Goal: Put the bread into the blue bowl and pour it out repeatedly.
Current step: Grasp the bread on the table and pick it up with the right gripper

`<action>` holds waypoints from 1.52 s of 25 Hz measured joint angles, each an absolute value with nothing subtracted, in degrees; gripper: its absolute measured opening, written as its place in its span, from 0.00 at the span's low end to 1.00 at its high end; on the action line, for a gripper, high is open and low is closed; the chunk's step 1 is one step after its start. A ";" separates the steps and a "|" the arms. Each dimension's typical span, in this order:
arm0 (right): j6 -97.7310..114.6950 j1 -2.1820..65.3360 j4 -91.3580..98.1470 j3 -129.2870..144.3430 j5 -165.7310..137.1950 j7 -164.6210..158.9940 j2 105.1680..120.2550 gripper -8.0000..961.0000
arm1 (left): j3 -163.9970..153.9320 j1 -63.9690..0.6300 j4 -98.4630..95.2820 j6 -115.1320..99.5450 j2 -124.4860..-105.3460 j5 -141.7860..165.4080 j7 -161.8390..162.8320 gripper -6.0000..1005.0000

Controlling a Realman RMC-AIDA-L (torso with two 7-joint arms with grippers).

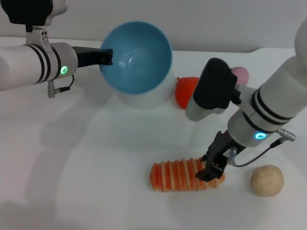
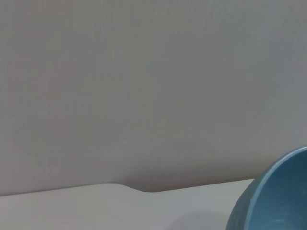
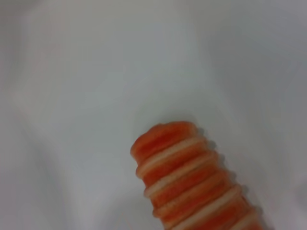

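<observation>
Reaching down, right hand (image 1: 211, 171) at bread (image 1: 180, 175); left hand (image 1: 106, 56) gripping tilted blue bowl (image 1: 139, 60) aloft.

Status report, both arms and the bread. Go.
Left gripper holds blue bowl tilted, raised. Right gripper at bread on the table, right end. Nothing between.

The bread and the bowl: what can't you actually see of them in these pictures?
- Bread: head view, its right end is covered by the right gripper; right wrist view, the frame edge cuts it off.
- Blue bowl: left wrist view shows only a slice at the corner; head view, the bowl hides the left gripper fingers' hold on its rim.
</observation>
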State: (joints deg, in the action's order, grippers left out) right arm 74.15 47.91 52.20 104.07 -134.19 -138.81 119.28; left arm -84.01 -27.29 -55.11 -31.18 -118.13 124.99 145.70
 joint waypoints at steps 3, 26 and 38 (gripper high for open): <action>72.58 47.93 52.15 105.44 -134.16 -138.82 119.33 0.46 | -83.96 -27.31 -55.12 -31.20 -118.11 124.36 145.72 0.01; 65.34 48.51 47.42 113.48 -130.40 -138.87 119.63 0.46 | -83.66 -27.66 -54.60 -31.17 -118.03 123.13 145.73 0.00; 66.04 48.35 48.94 113.71 -130.83 -138.56 119.34 0.36 | -83.58 -27.75 -54.57 -31.08 -117.96 123.13 145.72 0.01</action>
